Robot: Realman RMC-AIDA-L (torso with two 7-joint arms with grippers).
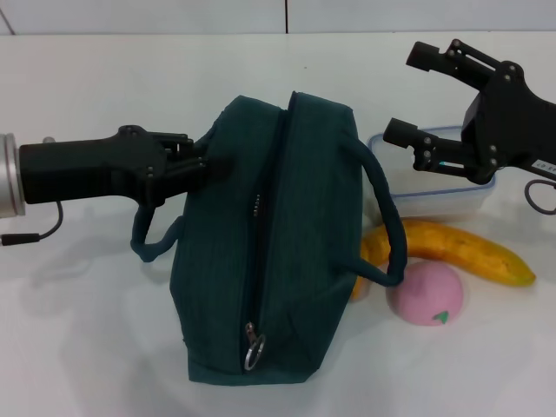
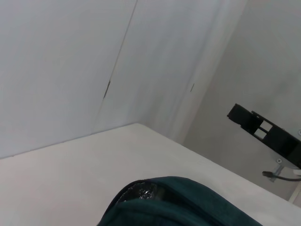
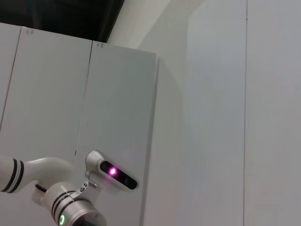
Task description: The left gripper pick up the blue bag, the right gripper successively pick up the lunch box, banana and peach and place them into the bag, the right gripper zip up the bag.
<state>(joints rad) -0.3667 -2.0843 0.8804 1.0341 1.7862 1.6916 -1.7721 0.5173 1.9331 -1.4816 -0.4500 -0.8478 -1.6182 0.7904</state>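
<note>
The blue bag [image 1: 287, 234] lies on the white table, its top zipper drawn along its length and the metal ring pull [image 1: 253, 352] at the near end. My left gripper [image 1: 205, 163] reaches in from the left, closing on the bag's left side near the top of the handle. Over the lunch box [image 1: 439, 193], at the right rear, my right gripper [image 1: 415, 95] hovers open and holds nothing. The banana [image 1: 465, 249] lies right of the bag, partly behind its right handle. The pink peach [image 1: 426, 294] rests just in front of it. The left wrist view shows the bag's top [image 2: 183, 202].
The bag's left handle [image 1: 149, 245] droops below my left arm. A thin black cable [image 1: 35, 234] trails from the left wrist. White wall panels stand behind the table. In the right wrist view, the left arm's green ring light [image 3: 61, 219] shows low against the panels.
</note>
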